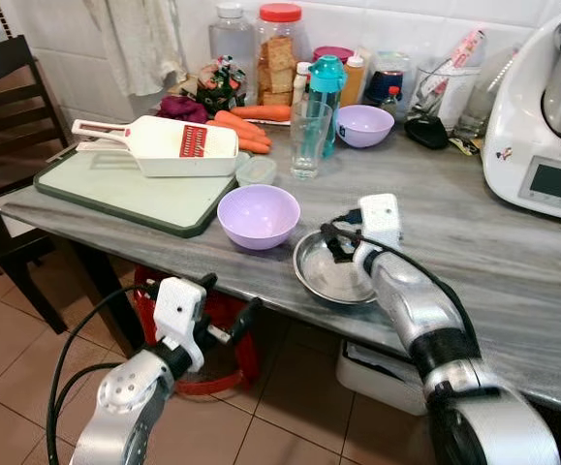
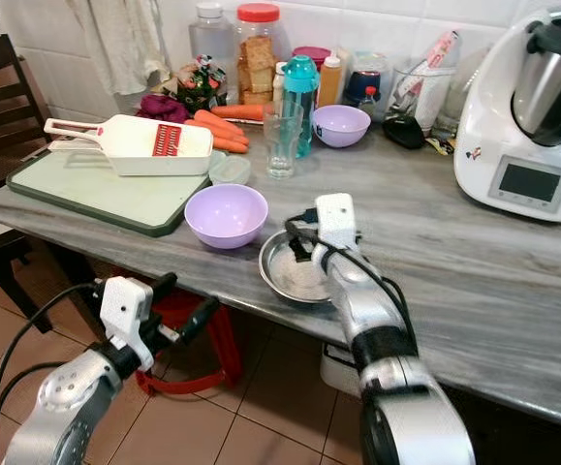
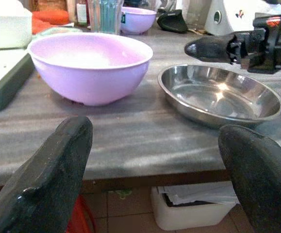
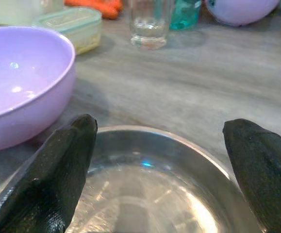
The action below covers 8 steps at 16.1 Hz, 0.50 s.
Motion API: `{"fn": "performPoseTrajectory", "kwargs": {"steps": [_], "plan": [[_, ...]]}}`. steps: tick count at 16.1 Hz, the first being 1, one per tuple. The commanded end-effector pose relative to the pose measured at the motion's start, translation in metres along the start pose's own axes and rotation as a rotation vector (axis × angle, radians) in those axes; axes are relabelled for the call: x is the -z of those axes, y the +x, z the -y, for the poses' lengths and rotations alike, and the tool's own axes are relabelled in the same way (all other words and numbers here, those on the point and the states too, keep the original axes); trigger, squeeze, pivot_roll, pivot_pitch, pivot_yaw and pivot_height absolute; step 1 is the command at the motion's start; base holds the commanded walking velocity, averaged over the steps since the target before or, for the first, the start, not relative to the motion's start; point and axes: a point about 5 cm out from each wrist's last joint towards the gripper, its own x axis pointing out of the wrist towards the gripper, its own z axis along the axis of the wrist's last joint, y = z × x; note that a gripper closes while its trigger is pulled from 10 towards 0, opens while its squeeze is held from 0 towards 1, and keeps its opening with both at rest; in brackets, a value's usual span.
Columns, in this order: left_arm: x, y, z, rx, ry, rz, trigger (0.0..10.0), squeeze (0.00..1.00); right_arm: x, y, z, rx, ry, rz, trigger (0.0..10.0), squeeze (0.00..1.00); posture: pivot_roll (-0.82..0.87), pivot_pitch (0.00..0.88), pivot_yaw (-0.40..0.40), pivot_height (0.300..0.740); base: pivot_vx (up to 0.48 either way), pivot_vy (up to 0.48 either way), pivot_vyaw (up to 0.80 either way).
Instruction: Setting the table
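Left pincer (image 1: 230,325): held released below the bench (image 1: 513,262) edge, between 8 and 9 o'clock of the steel dish.
Right pincer (image 1: 335,242): held released over the steel dish (image 1: 327,276).
Bowls: two lilac ones are counted; near bowl (image 1: 258,215) at 10 o'clock of the dish, far bowl (image 1: 364,125) at 12.
Glass (image 1: 309,139): one, between the bowls.
Surroundings: cutting board (image 1: 115,184) with slicer (image 1: 164,145), carrots (image 1: 246,126), jars, food processor (image 1: 542,116).
Writing: none can be read.
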Motion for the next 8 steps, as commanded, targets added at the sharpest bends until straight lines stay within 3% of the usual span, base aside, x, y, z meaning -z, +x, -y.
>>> {"fn": "performPoseTrajectory", "kwargs": {"steps": [1,4,8], "plan": [[0.000,0.001,-0.002,-0.010,0.004,0.005,10.0,0.00,-0.006,-0.005,0.006,0.025,-0.014,0.026,10.0,0.00,0.01,0.000,-0.024,0.740,0.000,0.000,0.00],[-0.003,0.005,-0.005,-0.046,0.004,0.032,10.0,0.00,0.003,-0.033,0.022,0.101,-0.006,0.095,10.0,0.00,0.00,0.000,-0.020,0.740,0.000,0.000,0.00],[-0.002,0.008,-0.018,-0.186,0.025,0.029,10.0,0.00,0.009,-0.066,0.035,0.173,-0.026,0.153,10.0,0.00,-0.02,0.000,-0.019,0.740,0.000,0.000,0.00]]}}
